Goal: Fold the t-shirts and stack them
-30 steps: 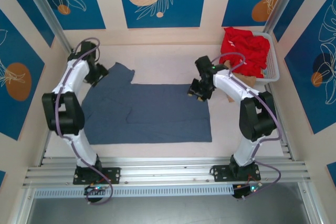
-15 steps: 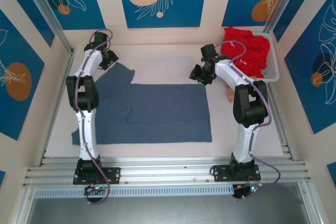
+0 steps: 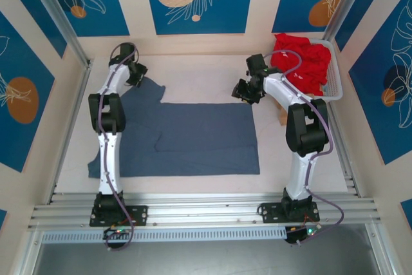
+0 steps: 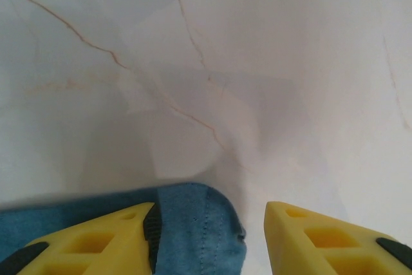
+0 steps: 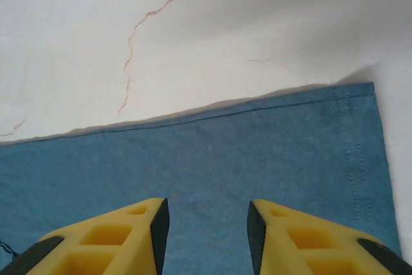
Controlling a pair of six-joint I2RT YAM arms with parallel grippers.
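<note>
Blue shirt (image 3: 187, 136): flat on bench (image 3: 193, 75). Red shirts (image 3: 301, 62): in basket (image 3: 336, 88). L gripper (image 3: 137, 74): jaws open, at sleeve (image 4: 193, 220). R gripper (image 3: 244, 93): jaws open, over corner (image 5: 360, 114).

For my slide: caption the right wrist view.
Open right gripper over the blue shirt near its corner, on the table.
</note>
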